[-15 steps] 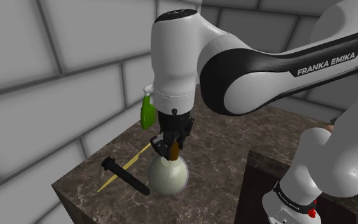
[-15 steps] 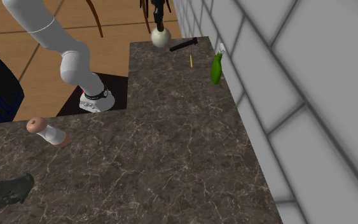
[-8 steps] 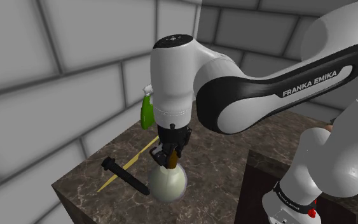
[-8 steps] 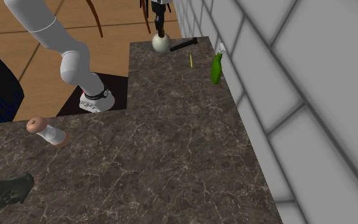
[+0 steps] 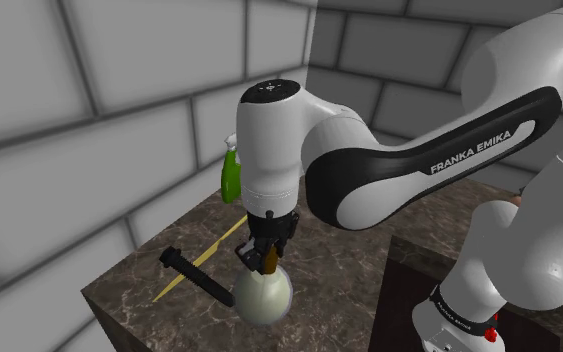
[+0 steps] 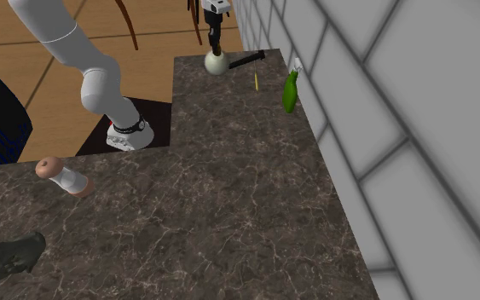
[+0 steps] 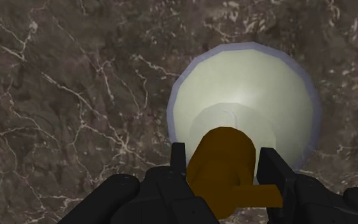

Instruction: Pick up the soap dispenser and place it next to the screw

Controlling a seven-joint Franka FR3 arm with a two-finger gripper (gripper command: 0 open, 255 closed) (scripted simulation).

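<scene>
Shoulder view, from its left: the black screw point(image 5: 198, 277) lies flat on the dark marbled counter point(image 5: 354, 235), near the corner. Its long axis runs down toward the soap dispenser point(image 5: 262, 298), and its nearer end is just beside the pale round body. A thin yellow stick point(image 5: 195, 262) crosses behind the screw, and a green spray bottle point(image 5: 232, 176) stands upright against the tiled wall further back.

The dispenser itself is held upright over the counter, and the gripper point(image 5: 269, 260) hangs straight above it, pointing down. So the bottle's long axis and the line of the fingers are the same vertical. Looking along the hand, the brown pump point(image 7: 224, 165) sits squarely between the two black fingers point(image 7: 179, 159). They are parted and bracket the pump closely, gripping it. The short spout pokes out sideways beneath one finger.

To my eye setting the dispenser down comes next, then letting go. The target is already alongside, toward the shoulder view's left, so any carry is slight, and that round belly could nudge the screw.
</scene>
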